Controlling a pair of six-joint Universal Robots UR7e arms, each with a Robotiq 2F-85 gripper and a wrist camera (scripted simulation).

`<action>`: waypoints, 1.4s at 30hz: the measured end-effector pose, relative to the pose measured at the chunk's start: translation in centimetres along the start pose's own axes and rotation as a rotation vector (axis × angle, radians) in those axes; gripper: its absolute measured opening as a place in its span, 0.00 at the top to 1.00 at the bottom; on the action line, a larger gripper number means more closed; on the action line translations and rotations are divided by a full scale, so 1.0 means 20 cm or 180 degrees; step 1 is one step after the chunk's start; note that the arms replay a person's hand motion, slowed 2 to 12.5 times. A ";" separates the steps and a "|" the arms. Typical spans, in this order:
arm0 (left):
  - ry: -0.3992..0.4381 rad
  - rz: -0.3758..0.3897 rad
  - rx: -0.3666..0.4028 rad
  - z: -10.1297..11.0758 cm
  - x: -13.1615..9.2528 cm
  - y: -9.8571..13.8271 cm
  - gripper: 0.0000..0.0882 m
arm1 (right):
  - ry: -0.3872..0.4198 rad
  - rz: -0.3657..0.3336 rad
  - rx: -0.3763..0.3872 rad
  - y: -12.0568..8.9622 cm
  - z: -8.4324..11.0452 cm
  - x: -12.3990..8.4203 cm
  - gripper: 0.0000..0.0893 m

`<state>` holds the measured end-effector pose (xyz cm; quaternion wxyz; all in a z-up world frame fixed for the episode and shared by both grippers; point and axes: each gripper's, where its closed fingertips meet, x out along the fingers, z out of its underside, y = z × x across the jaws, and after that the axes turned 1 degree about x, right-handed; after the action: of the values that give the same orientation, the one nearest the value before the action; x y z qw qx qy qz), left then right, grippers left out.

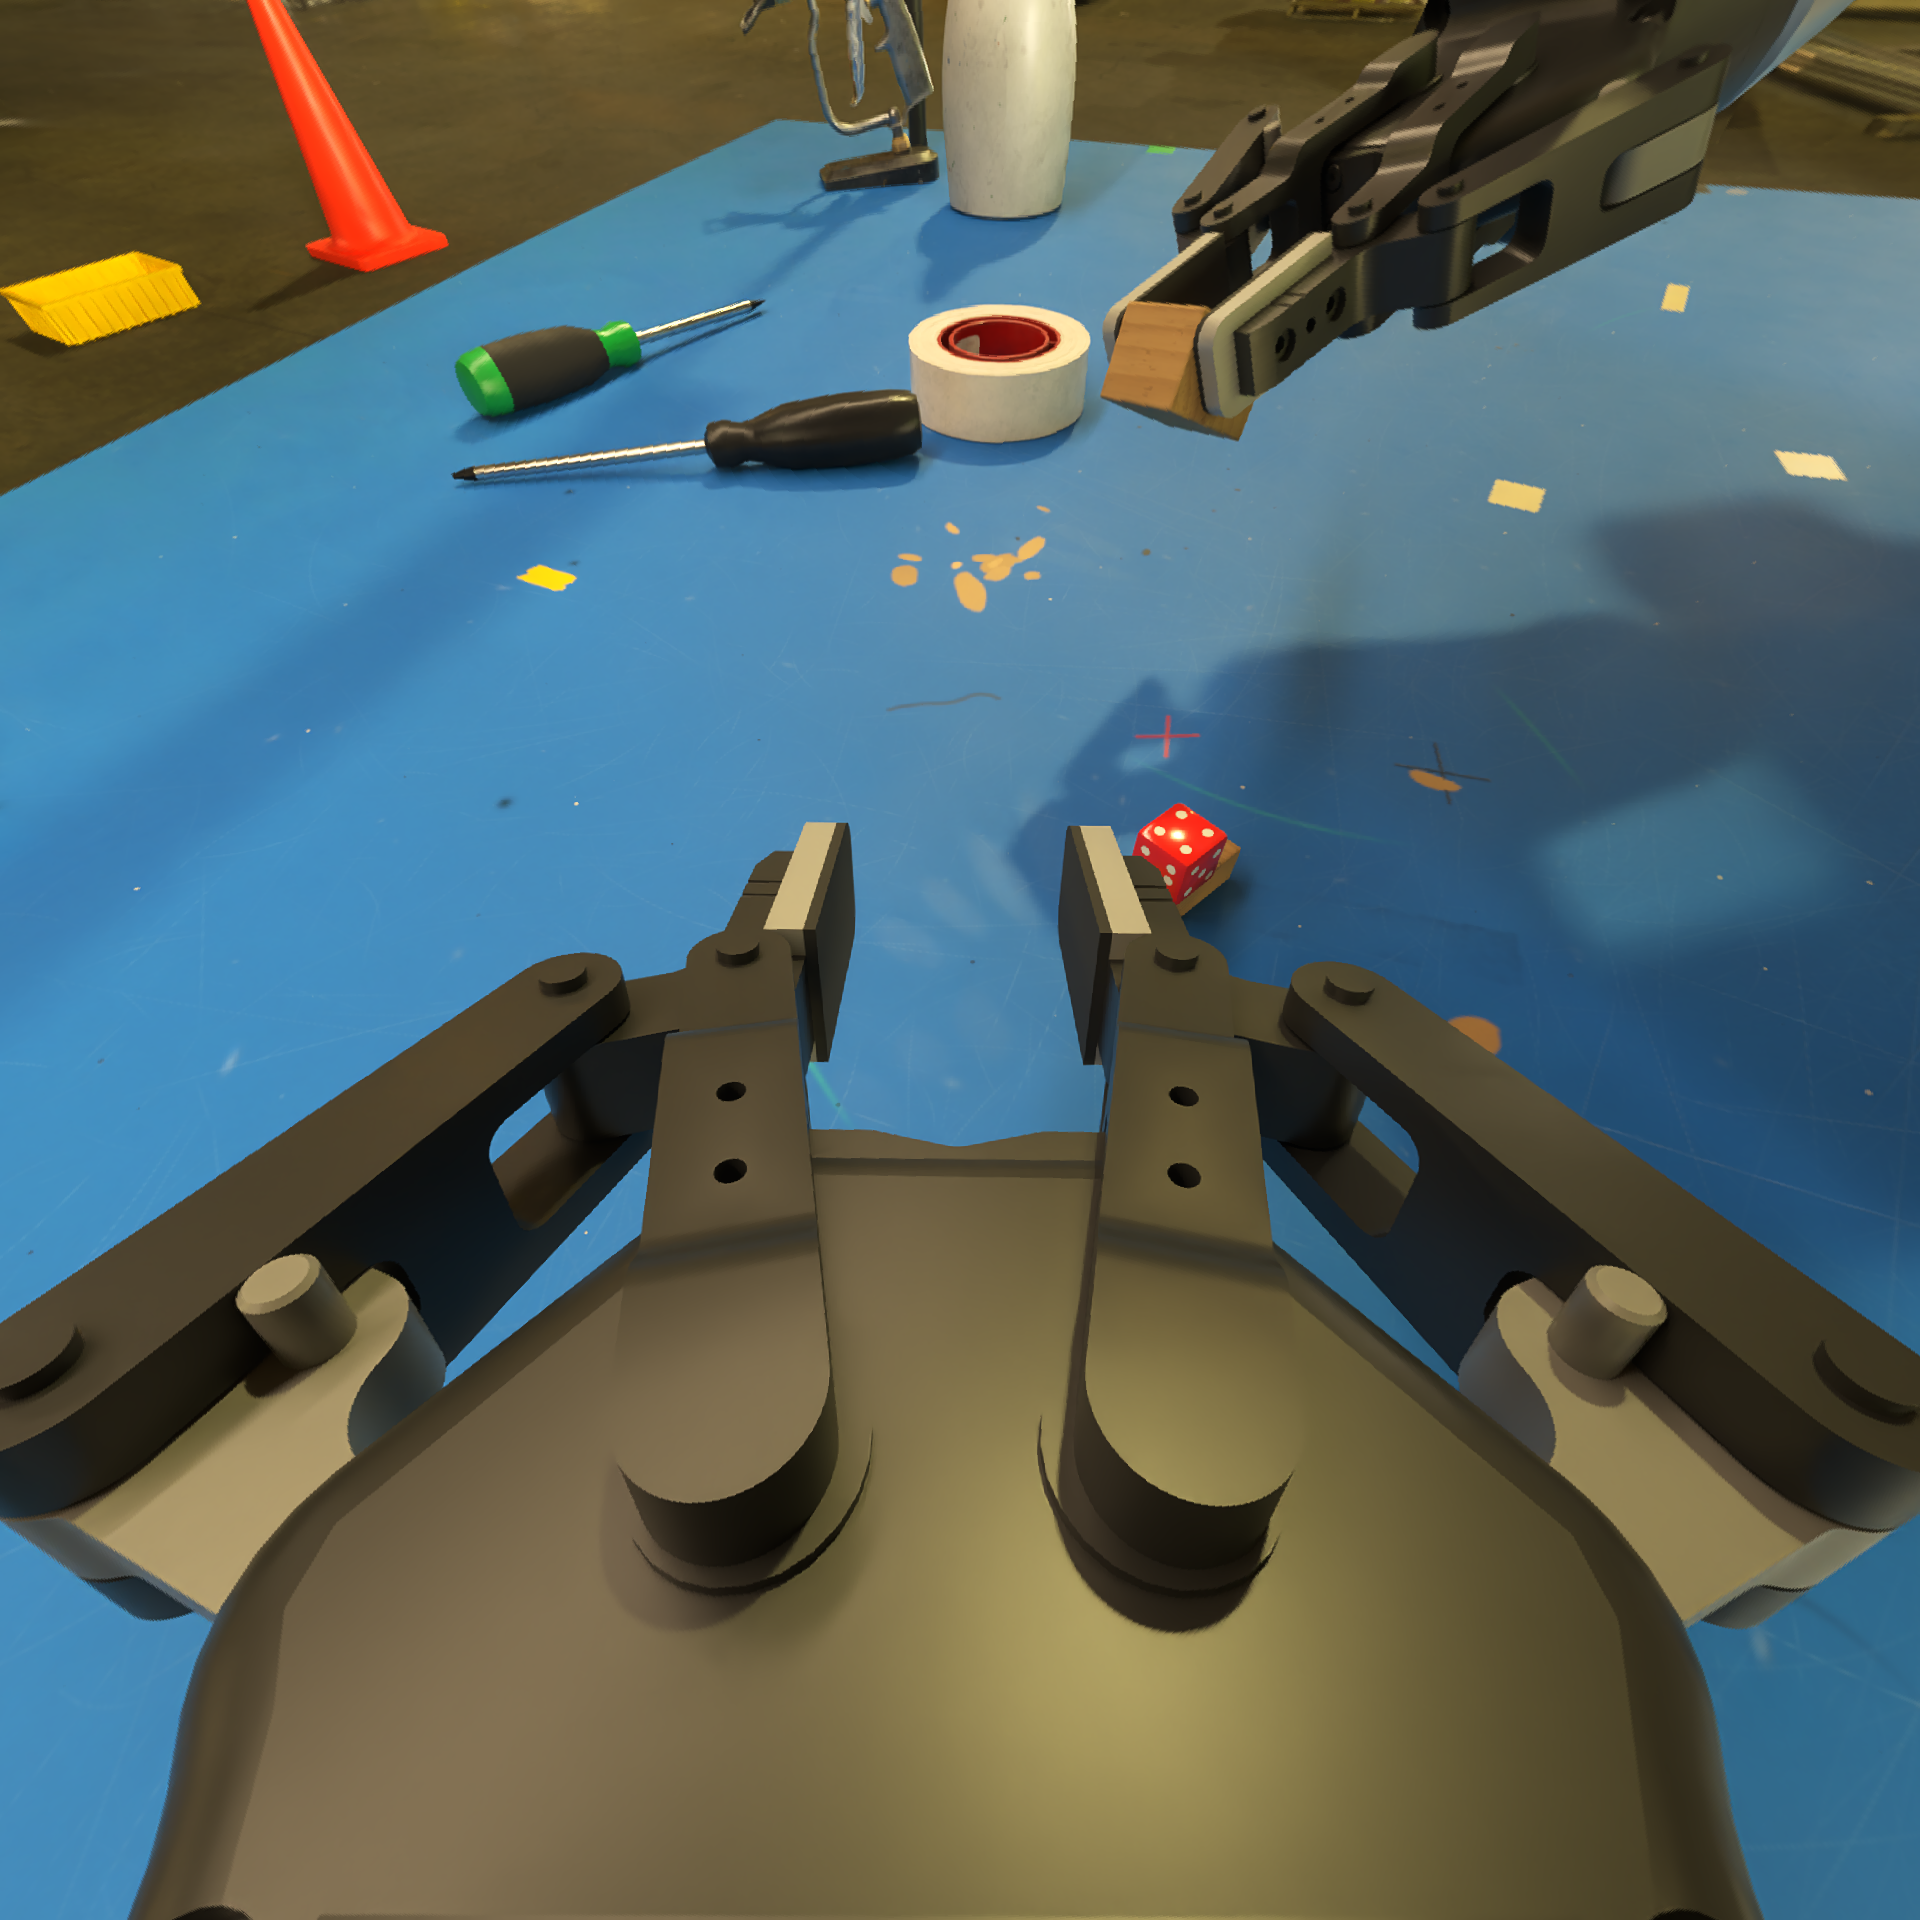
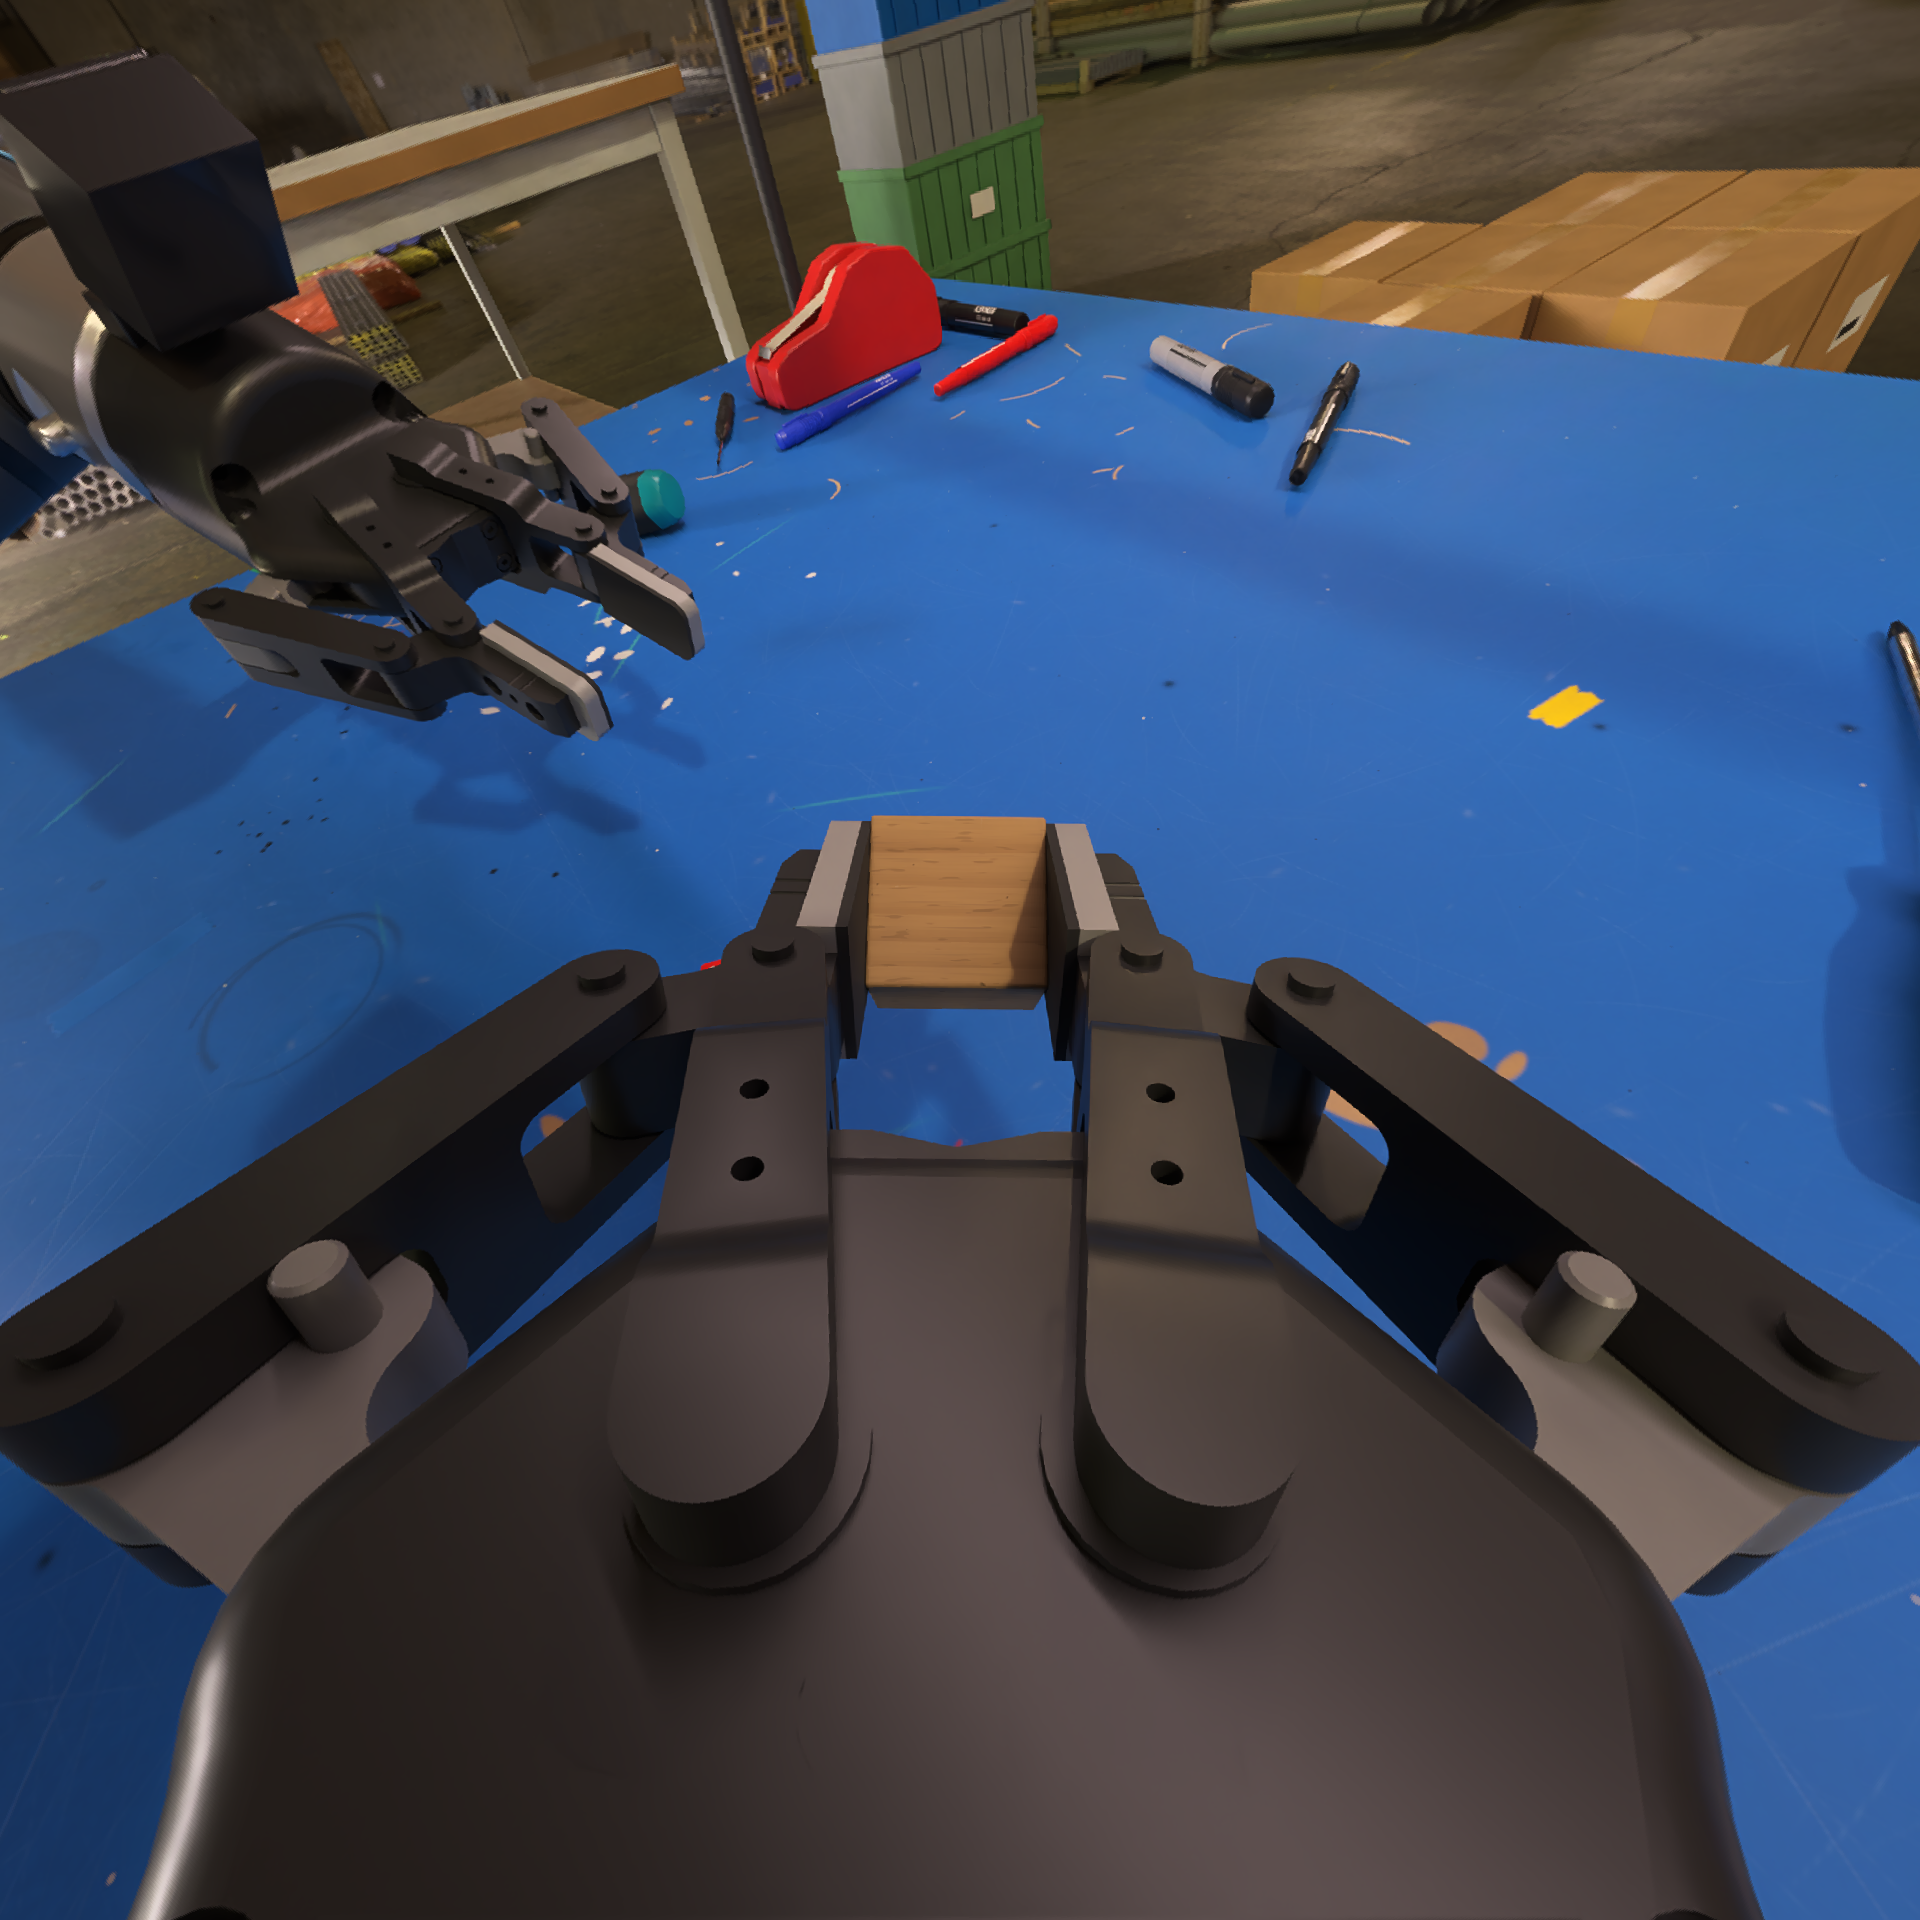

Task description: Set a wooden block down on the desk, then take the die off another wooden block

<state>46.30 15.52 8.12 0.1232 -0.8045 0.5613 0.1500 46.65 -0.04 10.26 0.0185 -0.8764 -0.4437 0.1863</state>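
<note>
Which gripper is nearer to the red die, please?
Left. The left gripper is open just beside the red die; the right gripper is farther off, holding a wooden block.

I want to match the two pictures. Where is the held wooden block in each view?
Left wrist view: the block is upper right, above the desk, clamped in the right gripper, beside the tape roll.
Right wrist view: the block is at centre, between that gripper's fingers.
Shared landmark: the yellow tape scrap.

White pips on red die (image 1: 1181, 850); tiny print on blue marker (image 2: 847, 403), black marker (image 2: 982, 313), unreadable.
</note>
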 end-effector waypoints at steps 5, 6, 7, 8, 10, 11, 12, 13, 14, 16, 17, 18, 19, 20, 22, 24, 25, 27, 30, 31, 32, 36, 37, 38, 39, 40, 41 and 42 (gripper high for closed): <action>-0.0054 -0.0003 0.0003 0.02 0.01 0.00 0.59 | 0.0006 -0.0001 -0.0007 0.00 0.00 0.00 0.68; -0.0063 -0.0002 0.0005 0.02 0.01 0.00 0.59 | 0.0006 0.0004 -0.0009 0.00 0.00 0.00 0.68; -0.0071 -0.0001 0.0006 0.03 0.01 0.00 0.59 | 0.0005 0.0010 -0.0012 0.00 0.00 0.00 0.68; -0.0078 0.0000 0.0007 0.03 0.02 0.00 0.59 | 0.0003 0.0015 -0.0014 0.00 0.00 0.00 0.68; -0.0089 0.0005 0.0009 0.03 0.02 0.01 0.59 | -0.0004 0.0019 -0.0015 0.01 0.01 0.00 0.68; -0.0094 0.0008 0.0010 0.03 0.02 0.01 0.58 | -0.0007 0.0019 -0.0014 0.01 0.01 0.00 0.68; -0.0098 0.0012 0.0011 0.03 0.02 0.01 0.58 | -0.0011 0.0018 -0.0012 0.01 0.01 0.00 0.68; -0.0101 0.0017 0.0012 0.03 0.02 0.01 0.58 | -0.0014 0.0015 -0.0009 0.01 0.01 0.00 0.68; -0.0104 0.0021 0.0013 0.04 0.02 0.02 0.58 | -0.0017 0.0012 -0.0006 0.01 0.01 0.00 0.68; -0.0108 0.0029 0.0019 0.04 0.02 0.02 0.58 | -0.0021 0.0004 0.0000 0.01 0.01 0.00 0.68; -0.0110 0.0031 0.0023 0.04 0.03 0.02 0.58 | -0.0023 0.0000 0.0003 0.01 0.01 0.00 0.68; -0.0112 0.0033 0.0028 0.04 0.03 0.02 0.58 | -0.0025 -0.0004 0.0006 0.01 0.01 0.00 0.68; -0.0114 0.0033 0.0034 0.04 0.03 0.03 0.58 | -0.0027 -0.0008 0.0009 0.01 0.02 0.00 0.68; -0.0115 0.0033 0.0041 0.04 0.03 0.03 0.58 | -0.0030 -0.0013 0.0012 0.01 0.02 0.00 0.68; -0.0119 0.0030 0.0056 0.04 0.03 0.03 0.58 | -0.0038 -0.0021 0.0016 0.01 0.02 0.01 0.68; -0.0123 0.0027 0.0072 0.04 0.03 0.03 0.58 | -0.0047 -0.0029 0.0020 0.00 0.02 0.01 0.68; -0.0124 0.0025 0.0080 0.03 0.03 0.03 0.58 | -0.0052 -0.0033 0.0021 0.00 0.02 0.01 0.68; -0.0127 0.0022 0.0094 0.03 0.03 0.03 0.58 | -0.0060 -0.0040 0.0022 0.00 0.03 0.01 0.68; -0.0130 0.0023 0.0112 0.03 0.02 0.04 0.58 | -0.0070 -0.0053 0.0022 0.00 0.03 0.02 0.68; -0.0131 0.0024 0.0117 0.03 0.02 0.04 0.58 | -0.0074 -0.0058 0.0021 -0.01 0.03 0.02 0.68; -0.0133 0.0026 0.0122 0.03 0.02 0.04 0.58 | -0.0078 -0.0062 0.0019 -0.01 0.03 0.02 0.68; -0.0139 0.0036 0.0141 0.03 0.03 0.05 0.58 | -0.0097 -0.0081 0.0009 -0.01 0.04 0.03 0.68; -0.0140 0.0038 0.0146 0.03 0.03 0.05 0.58 | -0.0102 -0.0085 0.0006 -0.02 0.04 0.03 0.68; -0.0141 0.0039 0.0153 0.03 0.03 0.05 0.58 | -0.0107 -0.0089 0.0003 -0.02 0.04 0.03 0.68; -0.0142 0.0038 0.0160 0.03 0.03 0.05 0.58 | -0.0112 -0.0092 0.0001 -0.02 0.04 0.03 0.68; -0.0143 0.0036 0.0168 0.03 0.03 0.05 0.58 | -0.0117 -0.0095 -0.0002 -0.02 0.04 0.03 0.68; -0.0144 0.0033 0.0176 0.03 0.03 0.05 0.58 | -0.0122 -0.0099 -0.0004 -0.02 0.04 0.03 0.68; -0.0145 0.0029 0.0185 0.03 0.03 0.05 0.58 | -0.0127 -0.0102 -0.0006 -0.02 0.04 0.04 0.68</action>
<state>45.40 14.93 7.32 0.1586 -0.7945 0.5660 0.1526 46.36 0.70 9.32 0.0118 -0.8653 -0.4581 0.2030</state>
